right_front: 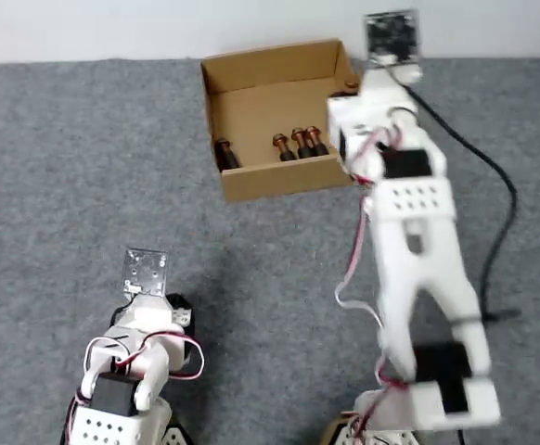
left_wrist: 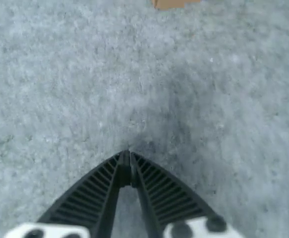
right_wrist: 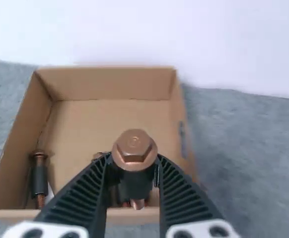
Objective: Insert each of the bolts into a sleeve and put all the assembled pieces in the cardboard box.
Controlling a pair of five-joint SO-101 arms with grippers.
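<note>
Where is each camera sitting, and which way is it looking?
High view: overhead, looking down on the grey mat, the cardboard box and both arms.
Left wrist view: on the left arm, looking down past the shut left pincer at the mat.
Right wrist view: on the right arm, looking past the right pincer, holding a bolt, into the box.
High and right wrist views share the box.

I can read no words, numbers or signs on anything here. The box [right_wrist: 105, 84] carries a small bluish mark [right_wrist: 180, 130] on its outer side wall, too small for me to make out.
</note>
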